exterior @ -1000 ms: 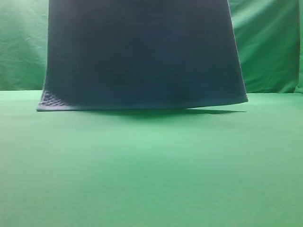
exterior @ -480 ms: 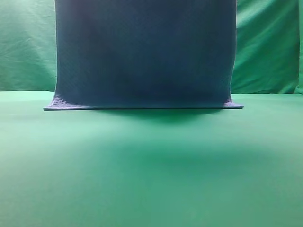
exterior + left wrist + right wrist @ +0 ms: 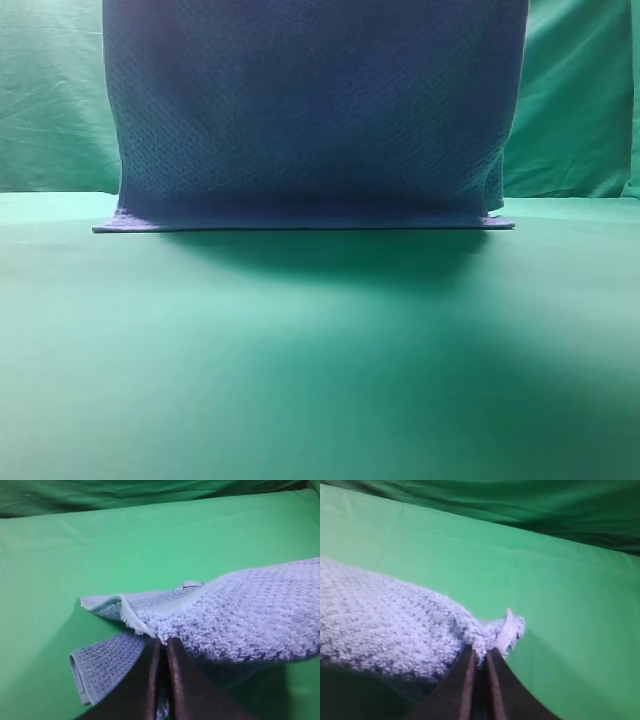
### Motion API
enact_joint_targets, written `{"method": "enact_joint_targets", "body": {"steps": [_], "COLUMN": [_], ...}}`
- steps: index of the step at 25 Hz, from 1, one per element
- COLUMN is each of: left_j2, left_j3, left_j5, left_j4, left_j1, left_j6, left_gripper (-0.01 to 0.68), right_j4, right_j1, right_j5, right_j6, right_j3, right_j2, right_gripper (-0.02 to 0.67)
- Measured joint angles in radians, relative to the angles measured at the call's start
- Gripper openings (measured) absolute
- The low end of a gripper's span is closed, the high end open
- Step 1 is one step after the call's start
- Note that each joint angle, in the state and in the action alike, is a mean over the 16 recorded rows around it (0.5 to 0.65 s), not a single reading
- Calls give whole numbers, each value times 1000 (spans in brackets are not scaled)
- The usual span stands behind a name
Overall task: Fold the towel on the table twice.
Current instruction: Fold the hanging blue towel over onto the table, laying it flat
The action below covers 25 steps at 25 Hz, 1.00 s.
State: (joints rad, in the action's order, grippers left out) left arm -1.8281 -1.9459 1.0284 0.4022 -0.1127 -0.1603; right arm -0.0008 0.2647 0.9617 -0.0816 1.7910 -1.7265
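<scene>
The left gripper [image 3: 160,645] and right gripper [image 3: 480,656] each pinch a corner of the towel [image 3: 310,110], which hangs like a curtain, its lower edge resting on the table [image 3: 320,350]; apparently the first fold is underway, none yet laid flat.

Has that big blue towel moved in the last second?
Yes. The towel now looms larger, and its bottom edge lies level on the table, its left corner shifted right.
</scene>
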Motion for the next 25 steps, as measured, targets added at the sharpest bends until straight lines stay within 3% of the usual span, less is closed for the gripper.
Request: {"method": "enact_joint_targets", "body": {"steps": [13, 25], "left_j2": [445, 863], "left_j3": [649, 1070], "left_j5": [-188, -162], "left_j4": [7, 50], "left_j1": [-20, -21], "left_j6": [-13, -13], "left_gripper": [0, 0], "right_j4": [33, 73], "right_j1": [66, 160], "right_j5": [-97, -27], "right_j6": [10, 56], "right_j3": [-505, -813], "right_j2": [380, 691], "right_gripper": [0, 0]}}
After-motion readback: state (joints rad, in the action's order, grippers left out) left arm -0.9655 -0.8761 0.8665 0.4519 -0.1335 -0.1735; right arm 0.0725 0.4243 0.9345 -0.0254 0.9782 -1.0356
